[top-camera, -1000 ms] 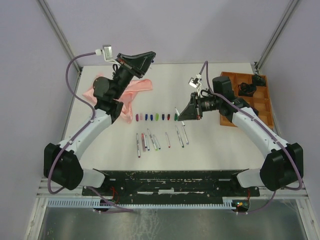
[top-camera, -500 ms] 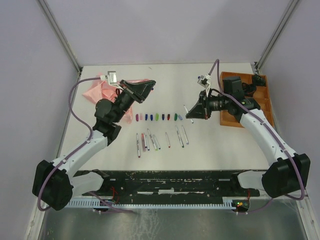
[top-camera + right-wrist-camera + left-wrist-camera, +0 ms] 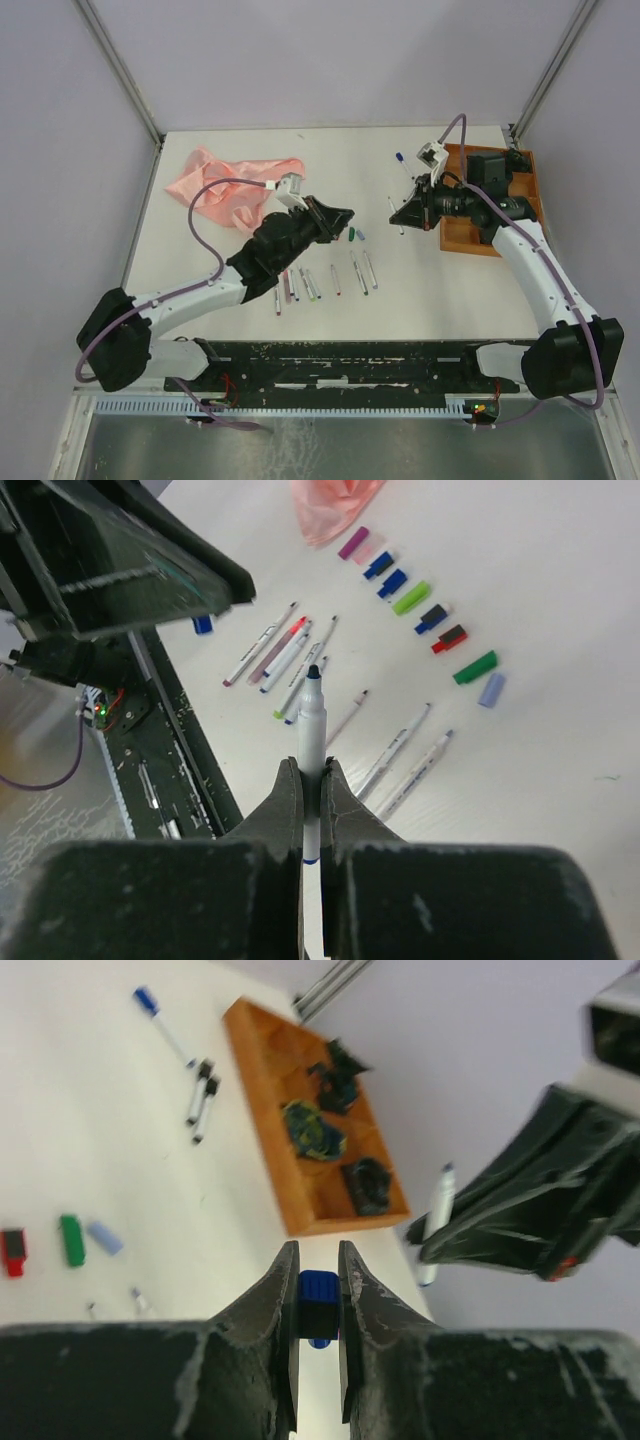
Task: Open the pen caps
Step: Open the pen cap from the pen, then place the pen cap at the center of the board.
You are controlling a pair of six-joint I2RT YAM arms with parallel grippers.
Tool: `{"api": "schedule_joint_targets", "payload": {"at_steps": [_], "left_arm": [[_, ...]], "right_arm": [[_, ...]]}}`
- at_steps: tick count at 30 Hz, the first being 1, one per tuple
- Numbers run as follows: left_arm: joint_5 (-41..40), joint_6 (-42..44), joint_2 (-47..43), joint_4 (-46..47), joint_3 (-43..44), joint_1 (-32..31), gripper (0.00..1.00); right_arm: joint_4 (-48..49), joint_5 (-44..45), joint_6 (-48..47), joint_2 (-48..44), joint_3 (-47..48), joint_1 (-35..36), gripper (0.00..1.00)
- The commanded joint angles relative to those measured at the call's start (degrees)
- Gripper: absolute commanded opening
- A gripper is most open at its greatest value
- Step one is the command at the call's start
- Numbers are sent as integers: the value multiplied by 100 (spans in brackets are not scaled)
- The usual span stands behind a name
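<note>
My left gripper (image 3: 345,216) hangs over the right end of the cap row, shut on a stubby blue pen cap (image 3: 319,1298); it also shows in the left wrist view (image 3: 318,1252). My right gripper (image 3: 397,212) faces it from the right, shut on an uncapped white pen (image 3: 312,720) with a dark tip; it also shows in the right wrist view (image 3: 313,767). A row of loose caps lies on the table: purple (image 3: 353,543), blue (image 3: 378,565), green (image 3: 411,597), black, red, green (image 3: 474,667) and pale blue (image 3: 490,689). Several uncapped pens (image 3: 320,280) lie in front of that row.
An orange tray (image 3: 522,205) with dark objects stands at the back right, under my right arm. A pink cloth (image 3: 230,190) lies at the back left. A blue-capped pen (image 3: 160,1018) and two black-capped pens (image 3: 200,1095) lie near the tray.
My left arm has swung down from the back left to the middle, above the cap row. My right gripper has drawn right and back with the pen.
</note>
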Motion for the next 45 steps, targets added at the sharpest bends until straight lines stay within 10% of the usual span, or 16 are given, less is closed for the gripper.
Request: {"api": "schedule_joint_targets", "payload": {"at_steps": [1,18,45], "left_arm": [[-1219,55,602,-1339,866,-407,3],[-2491,-41,4465,-5991,5408,-922,3],[-2906,218,6750,-6872,7549,-710,6]], "right_arm": [[171,457,106,-210,223,-244,0],[524,1012,552,-430,25,-942,0],[728,691,858,-516,-81,-1594,0]]}}
